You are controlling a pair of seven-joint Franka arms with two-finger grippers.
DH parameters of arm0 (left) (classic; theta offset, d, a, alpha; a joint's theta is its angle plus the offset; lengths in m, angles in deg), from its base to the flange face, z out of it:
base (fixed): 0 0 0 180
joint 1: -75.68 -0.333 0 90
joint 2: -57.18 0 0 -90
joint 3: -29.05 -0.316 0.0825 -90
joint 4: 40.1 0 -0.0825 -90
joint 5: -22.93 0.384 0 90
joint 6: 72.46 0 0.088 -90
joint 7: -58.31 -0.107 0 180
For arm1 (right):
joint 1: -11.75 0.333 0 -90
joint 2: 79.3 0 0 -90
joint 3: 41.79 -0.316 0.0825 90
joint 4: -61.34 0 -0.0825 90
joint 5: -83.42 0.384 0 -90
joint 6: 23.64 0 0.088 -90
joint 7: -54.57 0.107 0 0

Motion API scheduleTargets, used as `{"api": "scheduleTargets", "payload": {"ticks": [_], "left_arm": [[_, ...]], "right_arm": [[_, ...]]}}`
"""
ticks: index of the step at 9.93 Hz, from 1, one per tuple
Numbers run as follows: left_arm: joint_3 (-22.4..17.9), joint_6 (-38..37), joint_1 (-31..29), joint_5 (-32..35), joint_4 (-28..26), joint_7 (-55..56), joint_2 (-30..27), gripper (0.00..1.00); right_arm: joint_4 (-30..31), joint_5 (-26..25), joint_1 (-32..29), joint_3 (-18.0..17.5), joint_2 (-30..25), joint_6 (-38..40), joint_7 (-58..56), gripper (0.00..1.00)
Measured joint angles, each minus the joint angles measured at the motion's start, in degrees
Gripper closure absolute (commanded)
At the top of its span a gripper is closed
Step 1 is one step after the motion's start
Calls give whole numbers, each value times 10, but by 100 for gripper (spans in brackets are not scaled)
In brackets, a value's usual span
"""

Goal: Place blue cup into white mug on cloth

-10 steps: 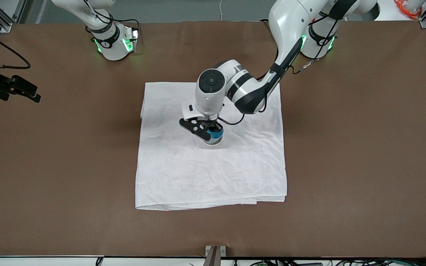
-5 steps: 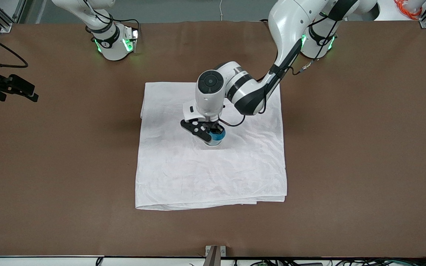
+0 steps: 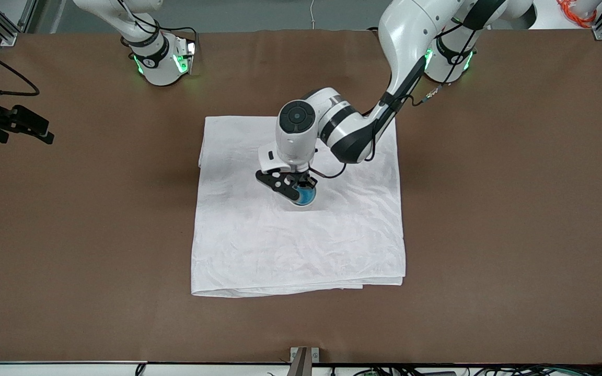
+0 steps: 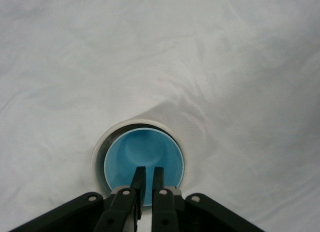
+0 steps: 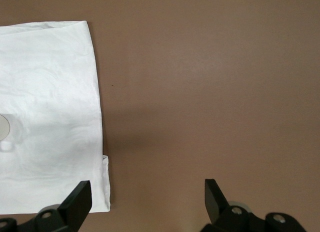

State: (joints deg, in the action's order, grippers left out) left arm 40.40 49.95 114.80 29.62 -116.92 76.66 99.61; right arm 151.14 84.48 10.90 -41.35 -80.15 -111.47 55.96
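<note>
The white mug [image 3: 299,204] stands on the cloth [image 3: 290,250] near its middle. The blue cup [image 3: 306,196] sits down inside the mug. In the left wrist view the cup's bright blue inside [image 4: 145,152] fills the mug's off-white rim [image 4: 100,152], with cloth [image 4: 225,66] all around. My left gripper [image 3: 301,189] is right over the mug, its fingers nearly together at the cup's rim [image 4: 148,178]. My right gripper [image 3: 45,137] waits open and empty over bare table at the right arm's end [image 5: 145,202].
The brown table [image 3: 489,209] surrounds the cloth. The right wrist view shows two corners of the cloth [image 5: 45,81] and bare table [image 5: 210,91] beside it. A metal bracket [image 3: 303,357] sits at the table edge nearest the front camera.
My left gripper has lowered with the blue cup, which has sunk deeper into the white mug. The right gripper has barely moved.
</note>
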Motion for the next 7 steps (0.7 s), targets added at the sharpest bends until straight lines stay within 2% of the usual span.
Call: {"api": "scheduleTargets", "payload": {"ticks": [4, 5, 6, 7], "left_arm": [[-3, -22, -18, 0, 13, 1, -29, 38], [-4, -59, -44, 0, 18, 2, -53, 25], [-5, -102, -79, 2, 20, 1, -83, 0], [-7, -131, -125, 3, 20, 0, -114, 1]], "right_arm": [[0, 0, 0, -1, 0, 0, 0, 1], [0, 0, 0, -1, 0, 0, 0, 1], [0, 0, 0, -1, 0, 0, 0, 1], [0, 0, 0, -1, 0, 0, 0, 1]]}}
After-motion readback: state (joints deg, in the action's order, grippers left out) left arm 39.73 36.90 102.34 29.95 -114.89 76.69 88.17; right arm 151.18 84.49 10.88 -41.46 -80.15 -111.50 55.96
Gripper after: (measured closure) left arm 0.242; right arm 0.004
